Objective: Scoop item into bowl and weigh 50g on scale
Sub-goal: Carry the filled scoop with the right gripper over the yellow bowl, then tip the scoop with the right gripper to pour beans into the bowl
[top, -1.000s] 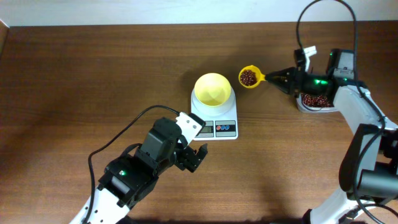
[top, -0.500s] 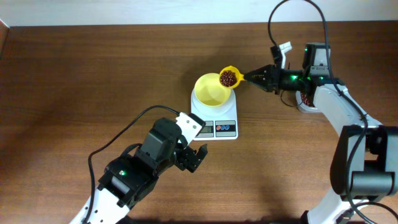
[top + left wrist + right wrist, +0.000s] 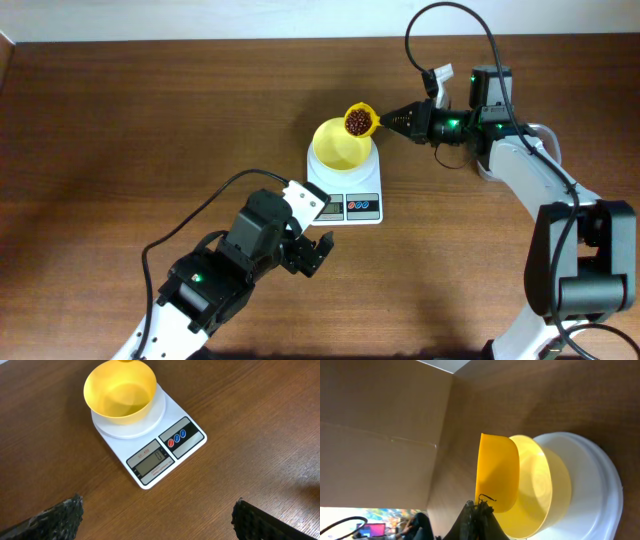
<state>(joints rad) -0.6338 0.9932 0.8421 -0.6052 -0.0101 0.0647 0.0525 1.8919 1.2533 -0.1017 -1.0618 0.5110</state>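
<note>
Beans (image 3: 358,123) in the scoop (image 3: 370,111) overhead; right wrist, underside only

Empty bowl (image 3: 120,395) atop scale (image 3: 150,442)

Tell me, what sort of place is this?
Likely a robotics lab bench: two robot arms work at a brown wooden table, the right hand holding a bright-yellow plastic scoop by a small white digital kitchen scale.
</note>
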